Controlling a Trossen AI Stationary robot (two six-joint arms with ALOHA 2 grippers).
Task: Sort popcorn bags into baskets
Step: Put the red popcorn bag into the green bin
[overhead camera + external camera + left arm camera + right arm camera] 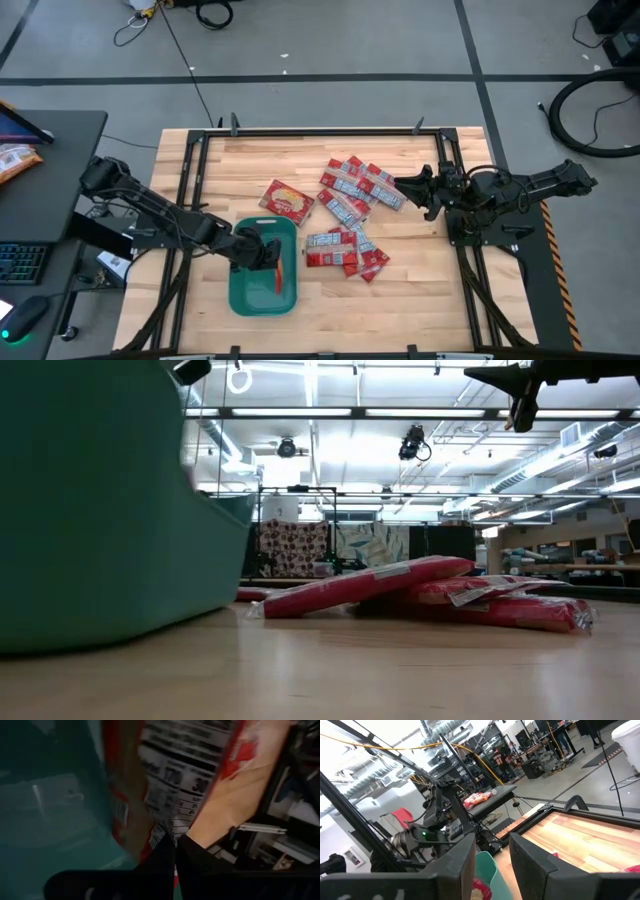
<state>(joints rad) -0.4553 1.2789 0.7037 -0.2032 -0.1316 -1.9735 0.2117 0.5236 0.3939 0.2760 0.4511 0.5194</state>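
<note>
Left claw point(272, 262): over the teal bin, pinched tight on one red packet point(279, 274), which hangs on edge inside the bin's outline.
Held packet: in the left wrist view it point(175, 775) fills the frame above the dark fingers point(160, 865); red border, white back panel with black nutrition print, a small barcode patch near the lower edge.
Teal bin point(243, 296): rectangular, rounded corners, shallow walls, at the near-left part of the desk point(420, 300); in the low view its wall point(100, 520) looms large on the left.
Big bag point(287, 200): squarish, red with a yellowish picture, flat on the desk just beyond the bin.
Packet pile point(352, 215): small flat red packets with white or silver label panels, overlapping loosely, to the right of the bin and close beside it; in the low view they point(420, 592) lie stacked and tilted on one another.
Right claw point(405, 187): hangs above the far-right edge of the pile, fingers point(535, 865) partly apart with nothing between them.
</note>
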